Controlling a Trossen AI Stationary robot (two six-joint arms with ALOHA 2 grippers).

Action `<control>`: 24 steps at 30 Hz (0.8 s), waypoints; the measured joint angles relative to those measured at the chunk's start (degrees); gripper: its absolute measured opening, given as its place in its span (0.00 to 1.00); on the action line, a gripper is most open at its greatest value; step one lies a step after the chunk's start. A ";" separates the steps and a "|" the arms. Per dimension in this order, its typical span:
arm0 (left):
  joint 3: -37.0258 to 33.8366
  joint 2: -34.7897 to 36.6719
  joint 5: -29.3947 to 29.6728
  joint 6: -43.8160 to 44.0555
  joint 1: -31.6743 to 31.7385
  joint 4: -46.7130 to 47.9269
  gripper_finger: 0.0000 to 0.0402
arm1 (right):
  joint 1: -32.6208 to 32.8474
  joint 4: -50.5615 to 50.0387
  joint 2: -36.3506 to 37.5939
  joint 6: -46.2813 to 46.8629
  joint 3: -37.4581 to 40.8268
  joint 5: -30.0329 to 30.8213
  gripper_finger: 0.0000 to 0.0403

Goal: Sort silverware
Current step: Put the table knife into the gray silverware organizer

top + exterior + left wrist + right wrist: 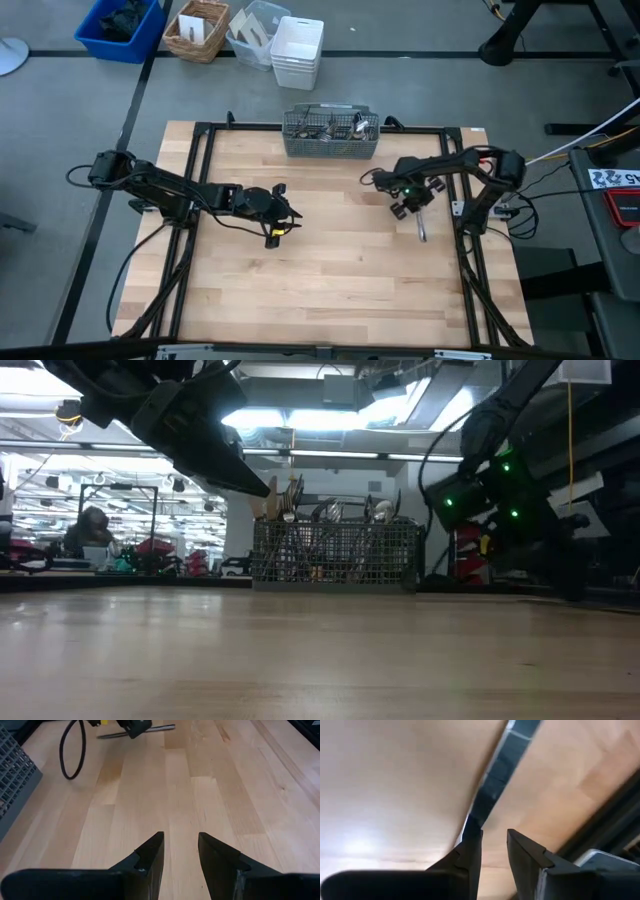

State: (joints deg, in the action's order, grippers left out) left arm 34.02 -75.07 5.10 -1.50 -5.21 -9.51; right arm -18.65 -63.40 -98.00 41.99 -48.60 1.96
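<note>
A slim shiny piece of silverware (422, 230) lies flat on the wooden table toward its right edge. My right gripper (413, 207) hovers just over it, pointing steeply down, fingers open. In the right wrist view the piece (495, 780) runs away from beside one fingertip, and the gap of my right gripper (495, 837) shows only wood. My left gripper (288, 215) hangs open over bare wood mid-table, and my left gripper (181, 842) holds nothing. More silverware (330, 512) stands upright in the wire-mesh caddy (330, 140) at the far edge. My right gripper has one fingertip (472, 842) right at the edge of the lying piece (479, 812), and nothing sits between the two fingers. Whether that fingertip touches the metal, I cannot tell. The piece lies flat on the table.
The caddy (335, 555) stands at the middle of the far edge. A black cable loop (70, 755) hangs by the right arm. Black frame rails (195, 200) run along the table's sides. A blue bin (118, 28), a basket (197, 30) and white tubs (297, 50) stand on the floor beyond.
</note>
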 joint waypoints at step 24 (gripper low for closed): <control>0.00 0.00 -0.01 0.23 0.00 -0.06 0.28 | 20.55 27.90 -0.17 9.30 -6.50 -10.67 0.24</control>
State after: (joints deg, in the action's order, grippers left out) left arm 34.02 -75.07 5.08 -1.27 -5.21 -9.56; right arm 1.91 -35.50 -98.17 51.29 -55.10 -8.71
